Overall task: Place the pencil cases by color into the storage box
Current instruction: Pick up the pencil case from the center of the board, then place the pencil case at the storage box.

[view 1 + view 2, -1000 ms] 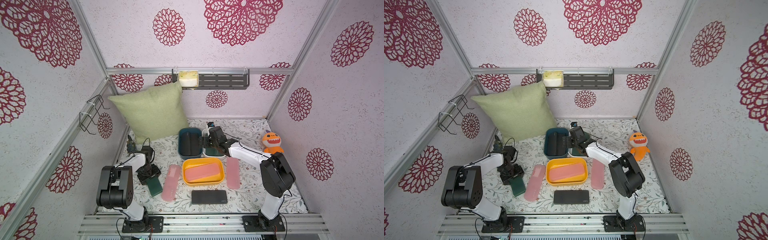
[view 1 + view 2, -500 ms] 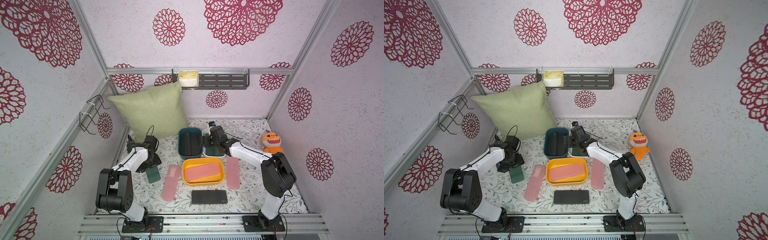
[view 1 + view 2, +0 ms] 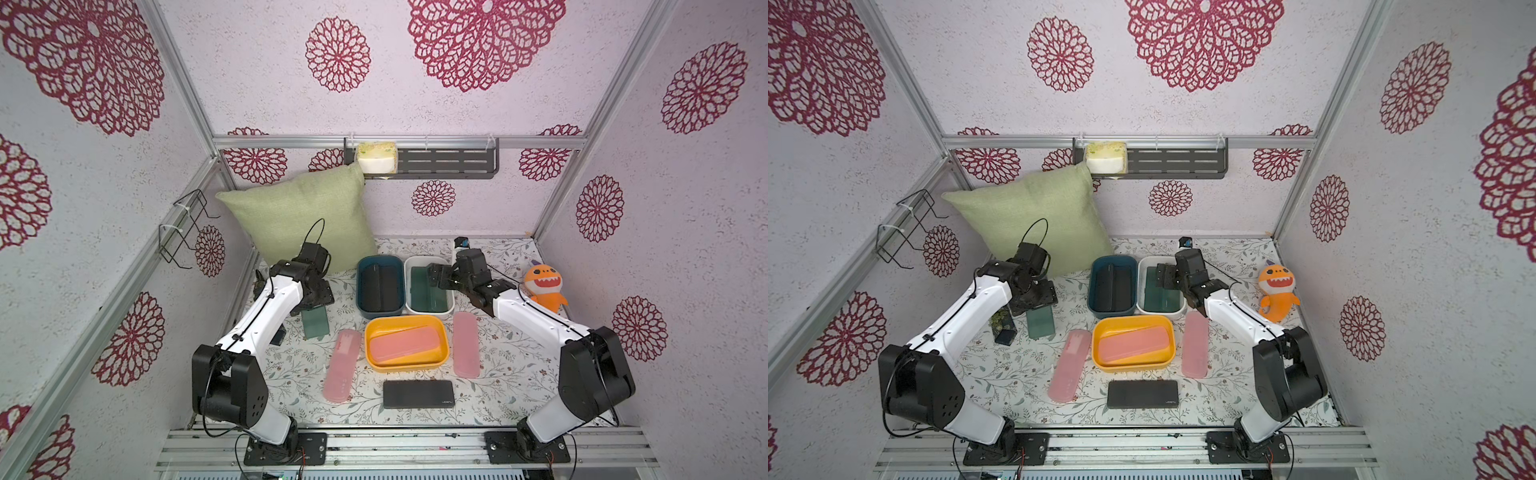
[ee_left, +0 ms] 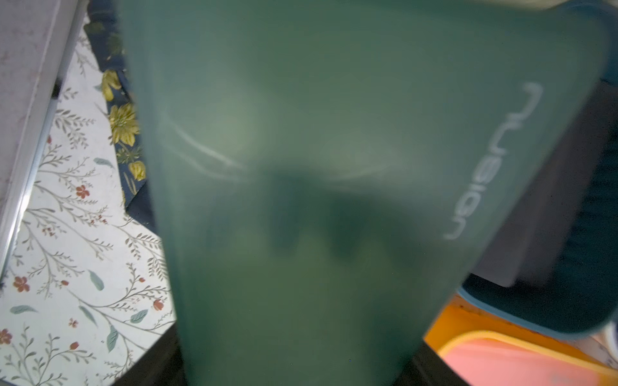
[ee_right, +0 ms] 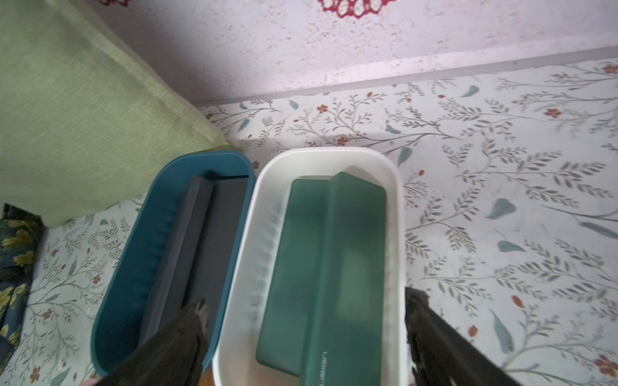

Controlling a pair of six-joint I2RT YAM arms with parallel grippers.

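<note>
- Five of the nine pencil cases look sorted. Two black cases are in the blue bin, two green cases in the white bin, and one pink case in the yellow bin.
- The black count is my best reading. The dark interior makes it hard to separate the cases, and one seems to lean on its edge.
- The left gripper is clenched on the third green case, which it holds by one end. It is near the pillow and apart from the white bin.
- The right gripper hangs over the white bin with its jaws spread wide and nothing between them.
- Two loose pink cases lie on the table, one on either side of the yellow bin. A loose black case lies in front of it.
- In my judgement the task is just past halfway. The held green case has to reach the white bin, and then three loose cases remain.
</note>
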